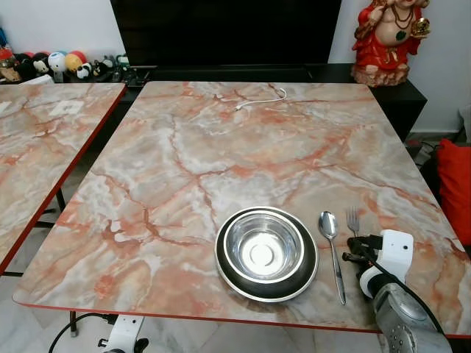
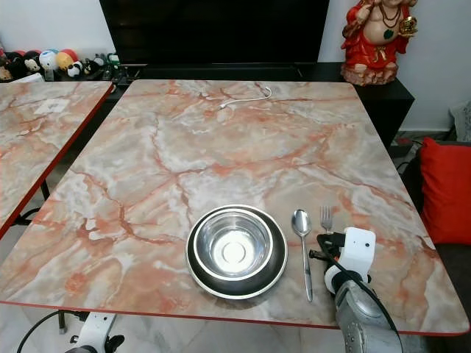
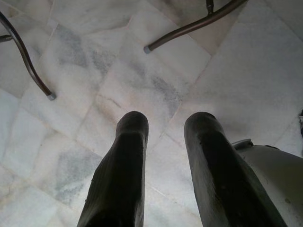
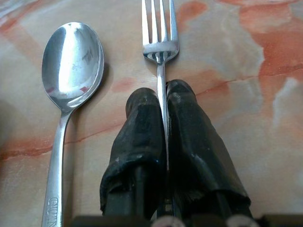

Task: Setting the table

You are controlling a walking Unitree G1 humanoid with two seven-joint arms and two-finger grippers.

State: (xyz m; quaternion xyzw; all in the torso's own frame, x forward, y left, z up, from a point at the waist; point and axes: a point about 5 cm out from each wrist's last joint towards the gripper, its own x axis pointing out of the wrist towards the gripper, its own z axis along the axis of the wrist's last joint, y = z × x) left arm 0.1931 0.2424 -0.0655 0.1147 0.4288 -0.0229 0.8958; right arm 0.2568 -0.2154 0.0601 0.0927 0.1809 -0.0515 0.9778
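your right end effector (image 4: 163, 101) is pinched on the fork (image 4: 160, 45) handle | fork lies on the desk (image 1: 221, 147) beside the spoon (image 4: 71, 66), right of the bowl (image 1: 265, 251) | left end effector (image 3: 165, 127) hangs spread over the floor

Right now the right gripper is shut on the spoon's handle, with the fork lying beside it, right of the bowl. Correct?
Not quite. The right gripper is shut on the fork; the spoon lies beside it, right of the bowl. The right wrist view shows it.

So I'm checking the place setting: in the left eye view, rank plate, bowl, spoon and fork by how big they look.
1. Plate
2. Bowl, sitting in the plate
3. Spoon
4. Fork: unsure, since the right gripper, shut on it, hides most of its handle.
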